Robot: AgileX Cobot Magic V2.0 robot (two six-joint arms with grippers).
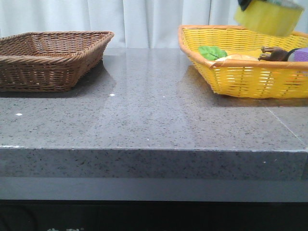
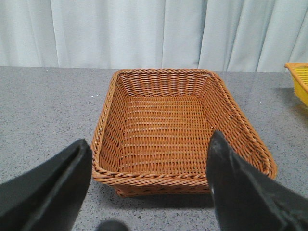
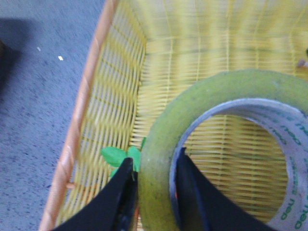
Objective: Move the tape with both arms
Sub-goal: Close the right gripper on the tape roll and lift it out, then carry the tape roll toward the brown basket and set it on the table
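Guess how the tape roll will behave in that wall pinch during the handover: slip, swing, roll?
Tape looks stiff: the right hand pinches one wall, one finger inside the core, without visible deformation. Its glossy surface may slip. Gripped off-centre, it hangs tilted above the yellow basket, so it might swing. Set on edge, it would probably roll.

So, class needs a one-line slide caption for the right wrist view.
Right tool grips the tape wall, one finger inside the core, above the yellow basket.

Blurred tape (image 1: 270,16), cut off above
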